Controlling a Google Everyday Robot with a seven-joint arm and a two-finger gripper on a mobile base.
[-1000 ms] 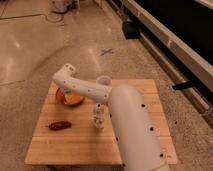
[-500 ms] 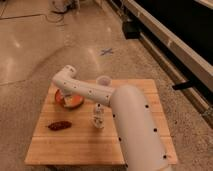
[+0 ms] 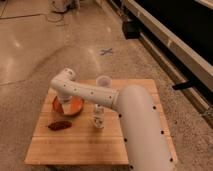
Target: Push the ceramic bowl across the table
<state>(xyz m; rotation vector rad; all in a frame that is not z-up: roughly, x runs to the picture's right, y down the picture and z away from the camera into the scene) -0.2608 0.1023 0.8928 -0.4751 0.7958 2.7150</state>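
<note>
Half the ceramic bowl hides behind the gripper.

One cam, high behind arm, looks down over table; gripper at far-left

Floor: polished pale concrete, speckled, with soft glare patches from overhead light at the left.
Floor mark: 1 small blue cross on the floor, beyond the bench.
Floor band: a duller, grainier stretch that curves around the bench.
Right side: a long dark structure running diagonally, edged by a pale rail.
Dark box: sits just under the pale rail of that structure.
Far end: pale equipment and loose cables, too blurred to name.
Gripper: low over the left part of the bench.
</note>
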